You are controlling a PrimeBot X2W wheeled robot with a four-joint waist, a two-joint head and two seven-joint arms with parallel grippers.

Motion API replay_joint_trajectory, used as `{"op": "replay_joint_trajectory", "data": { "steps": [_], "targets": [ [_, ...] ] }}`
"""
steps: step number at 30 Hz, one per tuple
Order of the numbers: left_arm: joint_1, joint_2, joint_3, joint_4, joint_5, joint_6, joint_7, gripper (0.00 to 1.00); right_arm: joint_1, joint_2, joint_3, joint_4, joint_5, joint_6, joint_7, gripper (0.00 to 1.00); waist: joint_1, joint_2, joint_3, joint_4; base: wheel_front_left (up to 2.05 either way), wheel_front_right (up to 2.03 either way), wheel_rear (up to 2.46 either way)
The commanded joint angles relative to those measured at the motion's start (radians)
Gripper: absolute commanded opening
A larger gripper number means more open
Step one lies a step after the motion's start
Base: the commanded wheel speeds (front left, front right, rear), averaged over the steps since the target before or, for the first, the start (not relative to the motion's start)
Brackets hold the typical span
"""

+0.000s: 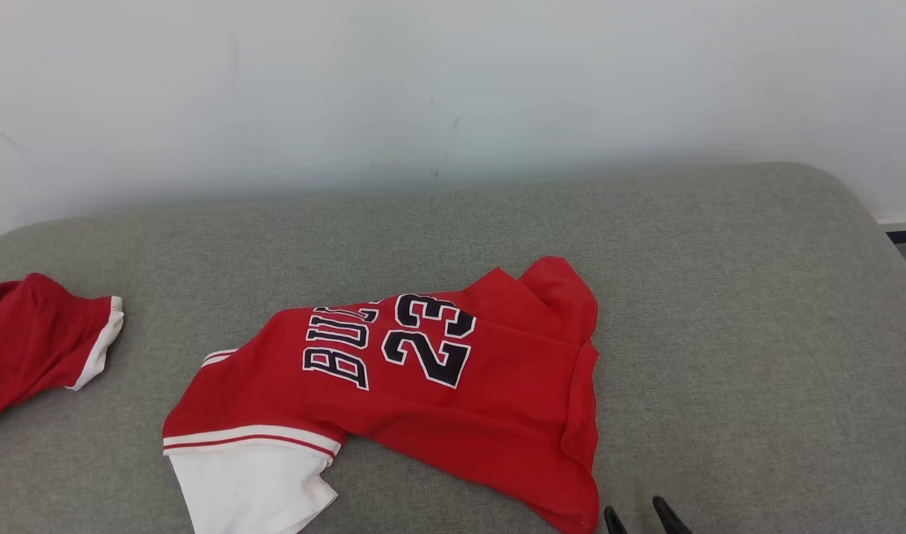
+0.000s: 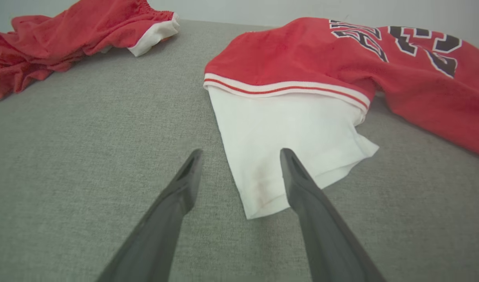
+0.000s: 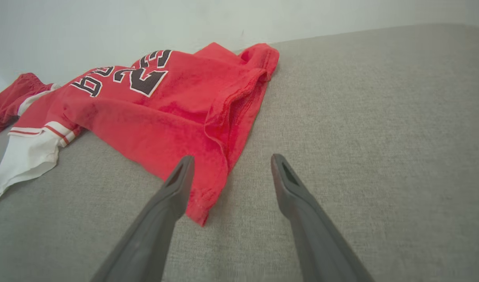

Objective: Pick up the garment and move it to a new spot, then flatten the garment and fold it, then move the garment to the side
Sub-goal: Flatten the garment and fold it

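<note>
Red jersey (image 1: 453, 393) (no. 23) is lying crumpled on grey padding (image 1: 720, 297), both grippers standing open. Left gripper (image 2: 241, 152) is aiming at the white sleeve (image 2: 294, 137), right gripper (image 3: 229, 158) at the hem corner (image 3: 202, 211): pinch deep, lift evenly.

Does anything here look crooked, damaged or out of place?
The jersey lies askew and rumpled on the cushion. Its right edge is folded over and one far corner is bunched up. Another red garment lies crumpled at the left. No damage shows.
</note>
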Motion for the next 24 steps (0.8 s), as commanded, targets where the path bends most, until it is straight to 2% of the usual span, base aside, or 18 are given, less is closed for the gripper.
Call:
{"op": "replay_joint_trajectory", "data": {
  "steps": [1, 13, 24],
  "targets": [
    [-0.009, 0.008, -0.005, 0.012, -0.012, -0.005, 0.006, 1.00, 0.000, -0.001, 0.008, 0.014, 0.011, -0.002, -0.001, 1.00, 0.0000, 0.0000, 0.000, 0.001, 0.00, 0.00, 0.00],
    [-0.101, 0.042, -0.084, 0.217, -0.053, -0.016, 0.004, 1.00, -0.111, 0.007, 0.124, 0.216, 0.088, -0.002, -0.001, 1.00, 0.0000, 0.0000, 0.006, 0.005, 0.00, 0.00, 0.00],
    [-0.208, 0.053, -0.133, 0.389, -0.093, -0.015, -0.024, 1.00, -0.161, 0.016, 0.150, 0.297, 0.119, -0.002, -0.001, 1.00, 0.0000, 0.0000, 0.006, 0.010, 0.00, 0.00, 0.00]
  ]
}}
